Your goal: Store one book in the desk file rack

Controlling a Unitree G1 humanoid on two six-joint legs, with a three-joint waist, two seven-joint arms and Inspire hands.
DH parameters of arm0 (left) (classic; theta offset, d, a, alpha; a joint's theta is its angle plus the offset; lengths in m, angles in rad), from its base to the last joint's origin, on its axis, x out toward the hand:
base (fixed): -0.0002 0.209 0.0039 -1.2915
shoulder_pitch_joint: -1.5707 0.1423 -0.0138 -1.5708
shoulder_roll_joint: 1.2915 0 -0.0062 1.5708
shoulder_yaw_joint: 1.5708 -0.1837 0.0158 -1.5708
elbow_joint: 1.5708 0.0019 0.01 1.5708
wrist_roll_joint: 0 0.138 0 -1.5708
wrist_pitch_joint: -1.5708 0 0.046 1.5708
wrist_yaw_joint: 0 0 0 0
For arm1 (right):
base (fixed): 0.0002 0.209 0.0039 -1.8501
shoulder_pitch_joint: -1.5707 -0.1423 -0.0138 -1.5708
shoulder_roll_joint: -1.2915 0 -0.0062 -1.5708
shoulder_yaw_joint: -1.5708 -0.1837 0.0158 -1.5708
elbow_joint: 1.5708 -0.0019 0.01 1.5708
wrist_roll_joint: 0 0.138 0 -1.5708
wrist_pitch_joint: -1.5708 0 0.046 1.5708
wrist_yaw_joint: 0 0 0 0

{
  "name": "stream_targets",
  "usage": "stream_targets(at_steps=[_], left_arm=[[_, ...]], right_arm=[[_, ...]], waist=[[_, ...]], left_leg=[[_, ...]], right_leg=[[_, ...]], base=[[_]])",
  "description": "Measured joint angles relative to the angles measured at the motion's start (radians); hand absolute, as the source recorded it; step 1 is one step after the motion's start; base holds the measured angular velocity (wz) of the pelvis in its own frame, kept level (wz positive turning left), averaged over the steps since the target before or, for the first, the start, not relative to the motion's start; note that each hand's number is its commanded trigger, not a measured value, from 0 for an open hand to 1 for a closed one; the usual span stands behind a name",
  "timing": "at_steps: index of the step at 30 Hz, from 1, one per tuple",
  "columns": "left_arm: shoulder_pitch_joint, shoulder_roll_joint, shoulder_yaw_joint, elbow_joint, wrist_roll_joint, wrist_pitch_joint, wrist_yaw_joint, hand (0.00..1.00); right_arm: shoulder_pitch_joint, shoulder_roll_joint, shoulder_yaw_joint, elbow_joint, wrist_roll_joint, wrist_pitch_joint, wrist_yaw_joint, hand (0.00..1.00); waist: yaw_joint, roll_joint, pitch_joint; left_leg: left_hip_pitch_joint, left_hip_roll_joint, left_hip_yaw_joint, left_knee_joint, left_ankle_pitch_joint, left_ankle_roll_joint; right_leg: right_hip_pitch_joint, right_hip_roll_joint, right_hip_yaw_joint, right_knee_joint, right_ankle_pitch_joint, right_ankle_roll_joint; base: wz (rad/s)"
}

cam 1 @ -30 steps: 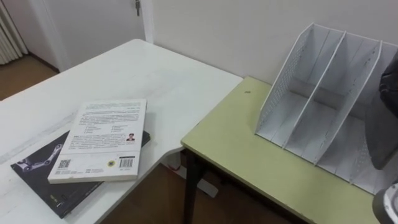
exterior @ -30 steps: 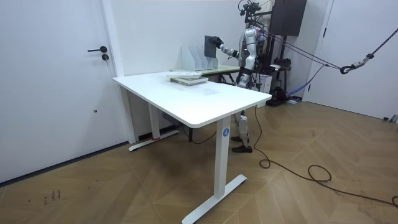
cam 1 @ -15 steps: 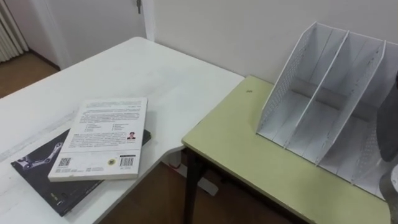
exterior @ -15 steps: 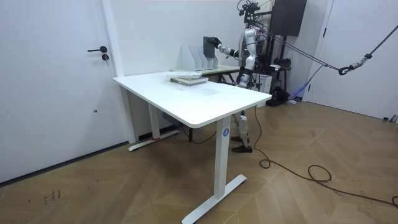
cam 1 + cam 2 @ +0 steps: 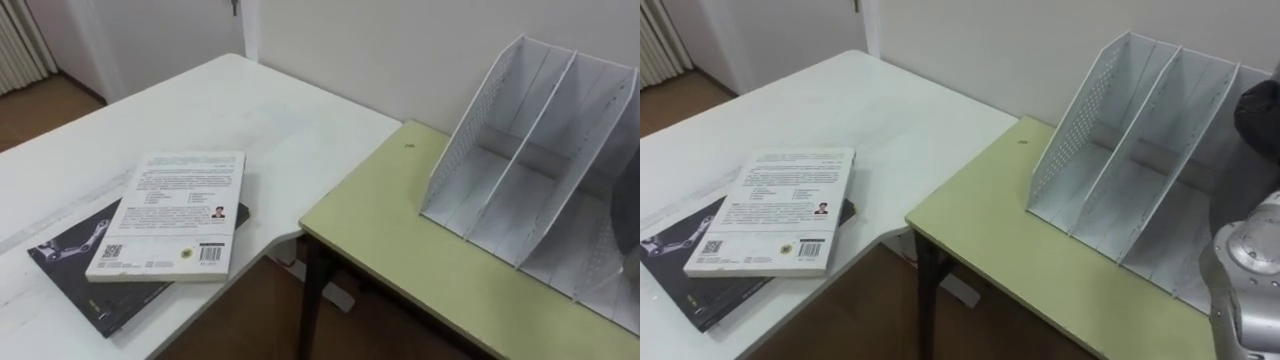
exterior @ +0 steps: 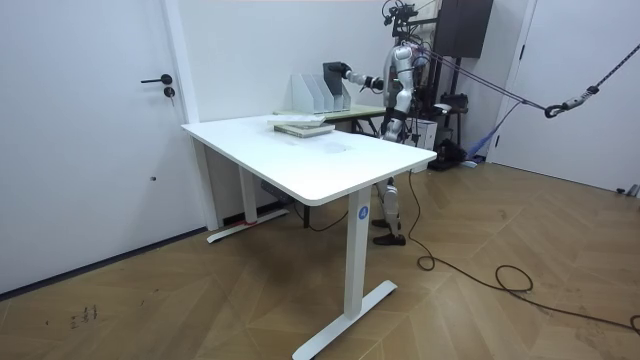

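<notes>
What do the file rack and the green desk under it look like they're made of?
File rack: probably thin sheet metal painted matte white, since its side panels are perforated with fine holes; plastic can't be ruled out. Green desk: likely laminated board, with a smooth, matte pale-green top and a thin flat edge.

The file rack's [image 5: 462, 140] left slots stand free between upright dividers [image 5: 530, 140].

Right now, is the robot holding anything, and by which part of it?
Yes: the right hand holds a dark book upright over the file rack, by its upper edge on the robot's side, as far as the room view shows.
</notes>
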Motion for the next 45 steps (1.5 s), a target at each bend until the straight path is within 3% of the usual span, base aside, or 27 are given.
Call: stream_targets(at_steps=[14, 19, 23, 24, 25, 26, 27, 32, 38, 45], left_arm=[[0.000, 0.007, 0.005, -0.041, 0.076, 0.006, -0.001, 0.00], [0.003, 0.008, 0.006, -0.057, 0.076, 0.024, -0.003, 0.00], [0.014, 0.008, 0.006, -0.076, 0.077, 0.033, -0.003, 0.00], [0.014, 0.008, 0.006, -0.077, 0.077, 0.037, -0.003, 0.00], [0.014, 0.008, 0.006, -0.078, 0.077, 0.039, -0.003, 0.00], [0.014, 0.008, 0.006, -0.078, 0.077, 0.039, -0.003, 0.00], [0.015, 0.008, 0.006, -0.079, 0.077, 0.040, -0.003, 0.00], [0.015, 0.011, 0.005, -0.079, 0.078, 0.042, -0.003, 0.00], [0.014, 0.018, 0.005, -0.085, 0.078, 0.042, -0.004, 0.00], [0.022, 0.029, 0.005, -0.104, 0.077, 0.043, -0.004, 0.00]], right_arm=[[-0.063, -0.011, -0.001, 0.104, -0.002, 0.001, 0.048, 1.00], [-0.099, -0.013, -0.002, 0.141, 0.001, 0.036, 0.074, 1.00], [-0.112, -0.018, -0.002, 0.149, 0.042, 0.042, 0.088, 1.00], [-0.117, -0.022, -0.002, 0.159, 0.047, 0.042, 0.089, 0.63], [-0.123, -0.027, -0.002, 0.174, 0.053, 0.042, 0.090, 0.17], [-0.124, -0.029, -0.002, 0.175, 0.057, 0.042, 0.089, 0.12], [-0.126, -0.032, -0.002, 0.176, 0.065, 0.042, 0.090, 0.00], [-0.132, -0.037, 0.000, 0.182, 0.079, 0.043, 0.100, 0.00], [-0.132, -0.054, 0.002, 0.205, 0.078, 0.043, 0.111, 0.00], [-0.133, -0.062, 0.002, 0.211, 0.076, 0.042, 0.108, 0.00]], waist=[[-0.001, -0.006, 0.0013], [-0.003, 0.000, 0.0000], [-0.003, 0.007, -0.0029], [-0.003, 0.009, -0.0039], [-0.003, 0.011, -0.0047], [-0.003, 0.011, -0.0049], [-0.002, 0.012, -0.0053], [-0.002, 0.009, -0.0038], [0.000, -0.002, 0.0040], [0.001, -0.004, 0.0038]], left_leg=[[-0.001, 0.001, -0.002, 0.004, 0.000, 0.000], [-0.007, 0.001, -0.002, 0.006, 0.001, 0.001], [-0.008, 0.001, -0.003, 0.006, 0.001, 0.001], [-0.008, 0.001, -0.005, 0.006, 0.001, 0.001], [-0.009, 0.001, -0.006, 0.006, 0.001, 0.001], [-0.009, 0.001, -0.006, 0.006, 0.001, 0.001], [-0.009, 0.001, -0.006, 0.006, 0.001, 0.001], [-0.004, 0.001, -0.006, 0.000, 0.005, 0.000], [-0.006, 0.001, -0.006, 0.001, 0.010, 0.003], [-0.015, -0.001, -0.008, -0.001, 0.011, 0.005]], right_leg=[[0.003, -0.002, -0.001, 0.001, 0.001, -0.001], [-0.004, -0.002, 0.000, 0.001, 0.001, -0.001], [-0.004, -0.002, 0.000, 0.001, 0.001, -0.001], [-0.004, -0.002, -0.001, 0.001, 0.001, -0.001], [-0.004, -0.002, -0.001, 0.000, 0.001, -0.001], [-0.004, -0.002, -0.001, 0.000, 0.001, -0.001], [-0.004, -0.002, -0.001, 0.000, 0.001, -0.001], [-0.001, -0.003, -0.001, 0.001, 0.001, -0.001], [-0.002, -0.007, -0.003, 0.001, 0.004, 0.001], [-0.005, -0.009, -0.008, 0.000, 0.006, 0.004]], base=[[0.00], [0.00], [0.00], [0.00], [0.00], [0.00], [0.00], [0.00], [0.00], [0.00]])
